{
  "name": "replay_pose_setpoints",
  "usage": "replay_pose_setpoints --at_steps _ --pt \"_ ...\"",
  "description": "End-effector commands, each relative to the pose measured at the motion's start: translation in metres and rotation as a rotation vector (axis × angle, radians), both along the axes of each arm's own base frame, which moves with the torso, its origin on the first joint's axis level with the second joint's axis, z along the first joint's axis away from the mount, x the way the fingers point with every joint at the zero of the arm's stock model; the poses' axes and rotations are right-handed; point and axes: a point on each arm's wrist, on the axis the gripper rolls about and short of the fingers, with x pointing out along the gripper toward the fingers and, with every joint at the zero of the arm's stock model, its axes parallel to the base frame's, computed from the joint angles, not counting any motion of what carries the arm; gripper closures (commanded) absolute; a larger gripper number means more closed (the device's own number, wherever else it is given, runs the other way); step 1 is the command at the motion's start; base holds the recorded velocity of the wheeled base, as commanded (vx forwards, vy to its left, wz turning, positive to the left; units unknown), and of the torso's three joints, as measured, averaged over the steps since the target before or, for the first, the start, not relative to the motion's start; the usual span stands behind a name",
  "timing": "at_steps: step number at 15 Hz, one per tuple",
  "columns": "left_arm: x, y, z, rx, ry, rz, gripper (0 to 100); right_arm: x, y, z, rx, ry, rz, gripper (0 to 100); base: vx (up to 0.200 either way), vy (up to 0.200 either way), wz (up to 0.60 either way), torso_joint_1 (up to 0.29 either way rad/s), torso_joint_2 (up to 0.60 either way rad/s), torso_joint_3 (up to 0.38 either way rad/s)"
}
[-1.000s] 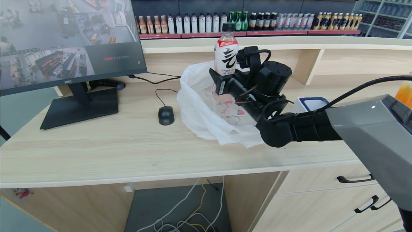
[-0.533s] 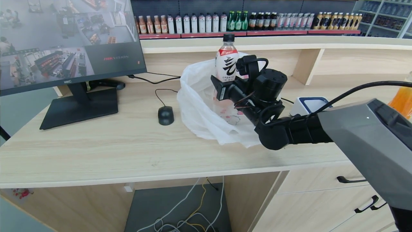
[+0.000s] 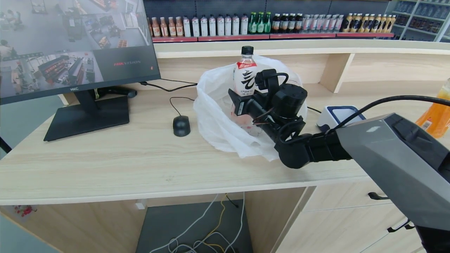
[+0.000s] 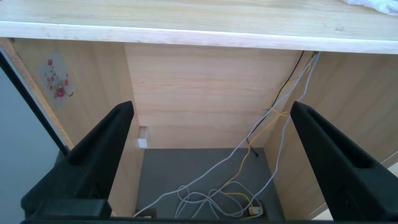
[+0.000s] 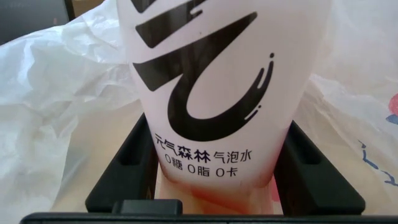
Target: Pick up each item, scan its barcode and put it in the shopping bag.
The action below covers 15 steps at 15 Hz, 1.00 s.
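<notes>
Head view: right gripper (image 3: 242, 102) clamped on bottle (image 3: 245, 76), upright at bag (image 3: 214, 119) mouth. I judge: lower straight, avoid near rim, unclamp once base rests.

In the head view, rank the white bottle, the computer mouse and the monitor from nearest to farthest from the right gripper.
1. White bottle: held in the right gripper, at the shopping bag.
2. Computer mouse: on the counter, left of the bag.
3. Monitor: farthest, at the counter's left end.
</notes>
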Motion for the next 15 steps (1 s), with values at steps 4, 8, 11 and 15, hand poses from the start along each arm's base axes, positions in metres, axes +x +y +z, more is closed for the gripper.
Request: replay_pose_setpoints --at_steps 4,8,11,15 --pt "0.000 0.000 0.000 0.000 -0.001 0.001 0 0.000 0.003 -0.005 -0.004 0.008 0.003 100 0.000 0.000 0.00 0.000 0.00 0.000" --pt "0.000 0.000 0.000 0.000 -0.001 0.000 0 0.002 0.003 -0.010 -0.009 0.015 0.002 100 0.000 0.000 0.00 0.000 0.00 0.000" --pt "0.000 0.000 0.000 0.000 -0.001 0.001 0 0.001 0.002 -0.015 -0.008 0.014 0.002 100 0.000 0.000 0.00 0.000 0.00 0.000" --pt "0.000 0.000 0.000 0.000 -0.001 0.000 0 -0.001 0.000 -0.026 -0.011 0.018 0.000 100 0.000 0.000 0.00 0.000 0.00 0.000"
